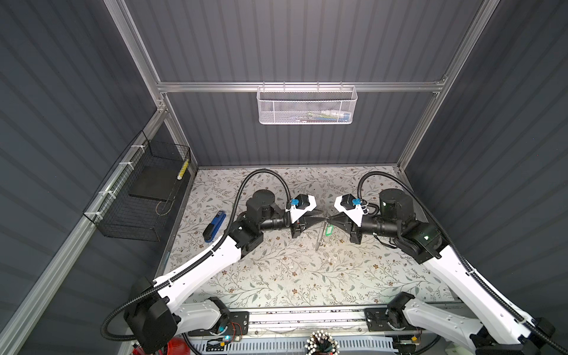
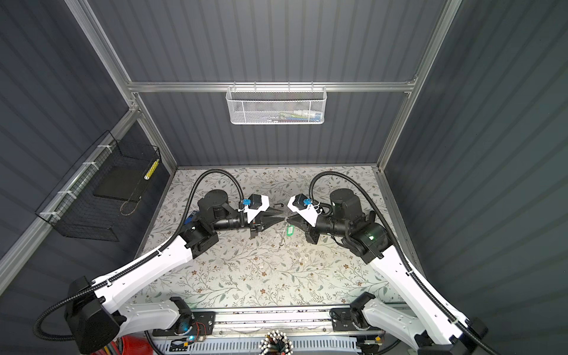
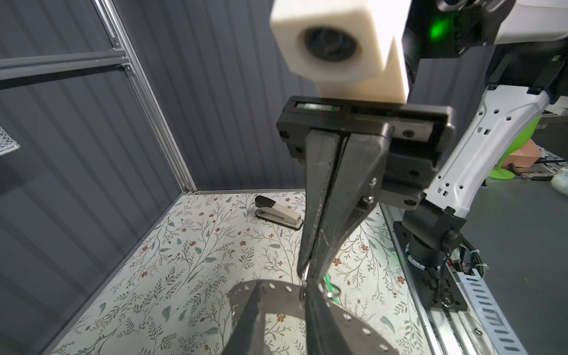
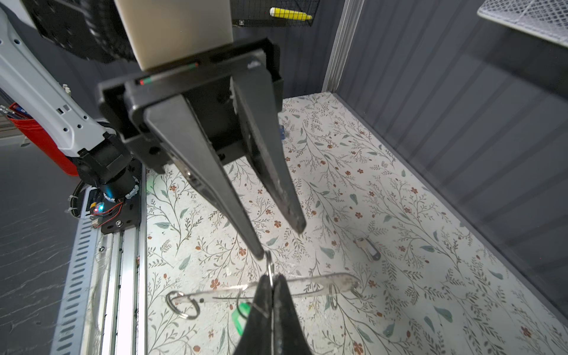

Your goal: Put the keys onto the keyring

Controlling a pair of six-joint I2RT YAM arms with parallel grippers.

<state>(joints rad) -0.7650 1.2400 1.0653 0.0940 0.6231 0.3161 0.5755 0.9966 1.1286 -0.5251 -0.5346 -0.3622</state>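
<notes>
The keyring (image 3: 276, 289), a flat grey ring with holes round its rim, hangs in the air between both grippers; it shows edge-on in the right wrist view (image 4: 310, 284). My right gripper (image 4: 272, 281) is shut on a small split ring (image 4: 270, 267) at its rim. My left gripper (image 3: 284, 287) is open, its fingers astride the rim and one fingertip (image 4: 259, 253) touching that split ring. The green-tagged key (image 4: 241, 313) dangles below the keyring (image 1: 322, 233), also seen in a top view (image 2: 289, 230). The black-headed key (image 4: 367, 247) lies on the table.
A blue stapler (image 1: 214, 226) lies left of the left arm. A beige and black stapler (image 3: 278, 213) lies near the right wall. A white mesh basket (image 1: 306, 104) hangs on the back wall and a black wire basket (image 1: 141, 190) on the left wall.
</notes>
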